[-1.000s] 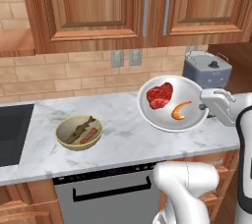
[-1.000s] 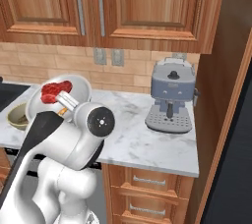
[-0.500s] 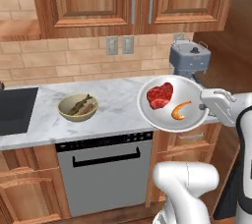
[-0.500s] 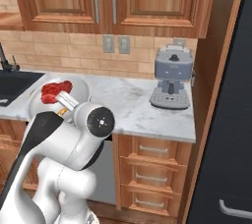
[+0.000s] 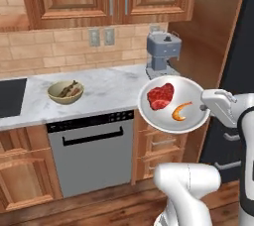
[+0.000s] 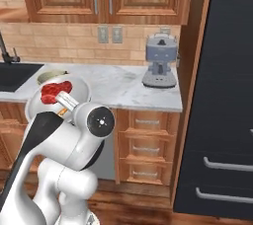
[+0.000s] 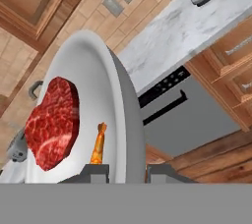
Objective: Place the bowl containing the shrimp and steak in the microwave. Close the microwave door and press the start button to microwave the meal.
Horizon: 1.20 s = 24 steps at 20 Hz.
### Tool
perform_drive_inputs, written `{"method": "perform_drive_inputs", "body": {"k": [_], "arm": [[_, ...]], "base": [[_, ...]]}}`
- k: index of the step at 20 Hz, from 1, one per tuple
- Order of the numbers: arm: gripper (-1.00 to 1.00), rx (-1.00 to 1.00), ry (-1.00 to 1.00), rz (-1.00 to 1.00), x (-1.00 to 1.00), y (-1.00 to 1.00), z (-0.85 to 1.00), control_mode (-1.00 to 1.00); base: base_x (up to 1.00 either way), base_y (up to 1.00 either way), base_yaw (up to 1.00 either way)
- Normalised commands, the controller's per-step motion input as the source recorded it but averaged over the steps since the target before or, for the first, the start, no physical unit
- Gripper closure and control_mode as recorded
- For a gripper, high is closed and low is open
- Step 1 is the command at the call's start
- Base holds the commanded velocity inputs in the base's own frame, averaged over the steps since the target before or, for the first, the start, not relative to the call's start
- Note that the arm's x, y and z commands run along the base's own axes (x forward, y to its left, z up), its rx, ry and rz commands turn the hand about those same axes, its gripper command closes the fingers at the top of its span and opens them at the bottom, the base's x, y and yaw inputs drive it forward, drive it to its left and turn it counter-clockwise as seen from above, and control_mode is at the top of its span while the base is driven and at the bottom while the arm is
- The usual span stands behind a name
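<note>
Gripper (image 7: 127,171) clamped on the rim of the bowl (image 5: 191,116), one finger each side of the wall, jaws narrow. Bowl is held up in the air in front of the counter (image 5: 106,91), above the dishwasher (image 5: 92,145) and drawer fronts, roughly level.

Steak (image 5: 160,96) sits on the bowl's left half in the left base view, shrimp (image 5: 180,111) just beside it toward the gripper side, not touching.

Hard to see:
- Right base view: arm covers most of the bowl (image 6: 81,87); steak (image 6: 55,92) pokes out above the arm, shrimp is barely an orange sliver.
- Hand view: bowl seen edge-on, fingertips cut off at the bottom, so actual contact pads aren't visible.
- Tan bowl (image 5: 65,92) on the counter, well left of the held bowl; contents are brown, too small to make out.
- Coffee machine (image 5: 162,54) at the counter's right end, base partly hidden behind the bowl.
</note>
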Motion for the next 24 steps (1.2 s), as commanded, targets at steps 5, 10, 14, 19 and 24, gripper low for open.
{"method": "perform_drive_inputs", "body": {"k": [5, 10, 14, 19, 24], "arm": [[1.0, 0.0, 0.0, 0.0, 0.0, 0.0, 0.0, 1.0], [1.0, 0.0, 0.0, 0.0, 0.0, 0.0, 0.0, 1.0], [1.0, 0.0, 0.0, 0.0, 0.0, 0.0, 0.0, 1.0], [1.0, 0.0, 0.0, 0.0, 0.0, 0.0, 0.0, 1.0], [1.0, 0.0, 0.0, 0.0, 0.0, 0.0, 0.0, 1.0]], "base": [[-0.5, 0.0, -0.45], [-0.32, 0.0, -0.59], [-0.29, 0.0, -0.59], [-0.21, -0.18, -0.59], [-0.08, -0.46, -0.59]]}}
